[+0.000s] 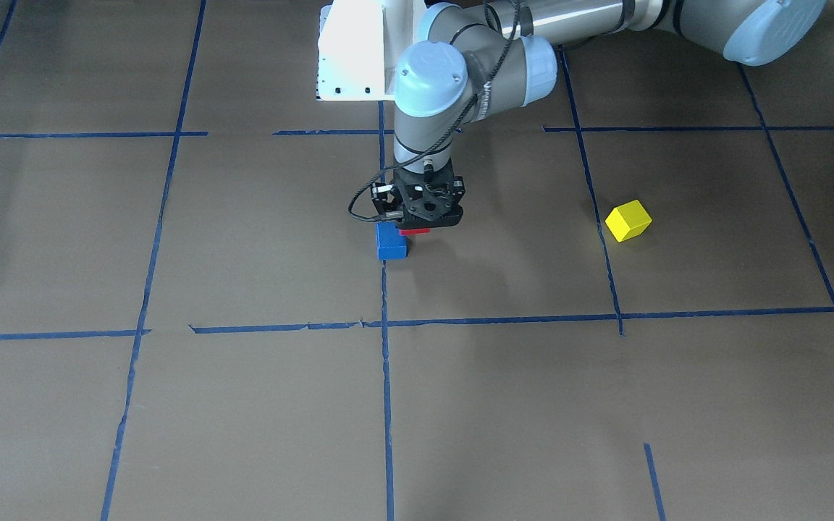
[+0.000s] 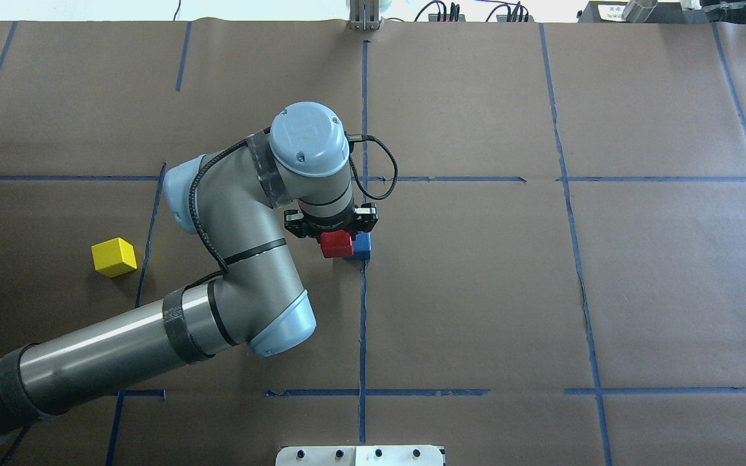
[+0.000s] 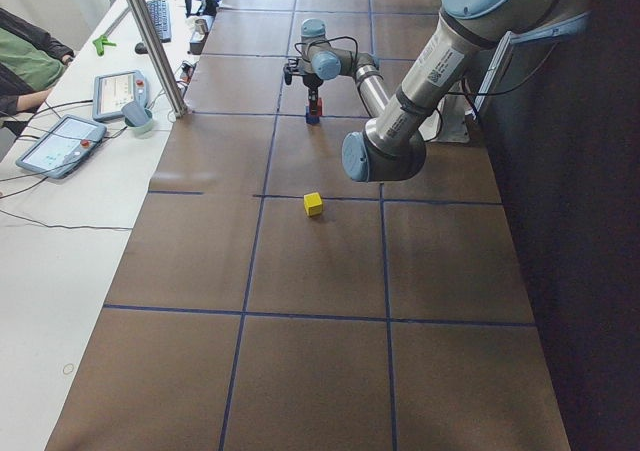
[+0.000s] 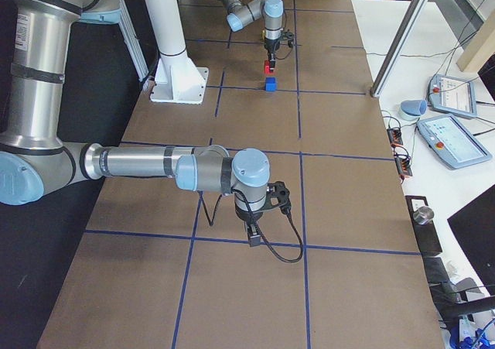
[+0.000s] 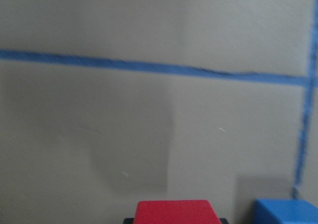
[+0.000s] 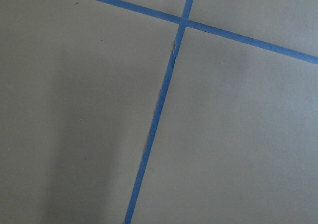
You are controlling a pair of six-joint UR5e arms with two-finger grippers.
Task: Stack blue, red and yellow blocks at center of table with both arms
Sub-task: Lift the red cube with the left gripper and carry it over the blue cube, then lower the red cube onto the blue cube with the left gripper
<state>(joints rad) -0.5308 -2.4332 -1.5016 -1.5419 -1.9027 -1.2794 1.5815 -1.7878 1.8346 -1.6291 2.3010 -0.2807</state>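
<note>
My left gripper is shut on the red block and holds it a little above the table, just beside the blue block. The blue block rests on the table by the centre tape line. In the left wrist view the red block is at the bottom edge and the blue block is to its right. The yellow block lies alone on the robot's left side. My right gripper shows only in the exterior right view, well above bare table; I cannot tell whether it is open or shut.
Brown paper covers the table, marked by a grid of blue tape lines. The white robot base plate stands at the robot's edge. An operator's tablets and a metal post are on the side bench beyond the far edge.
</note>
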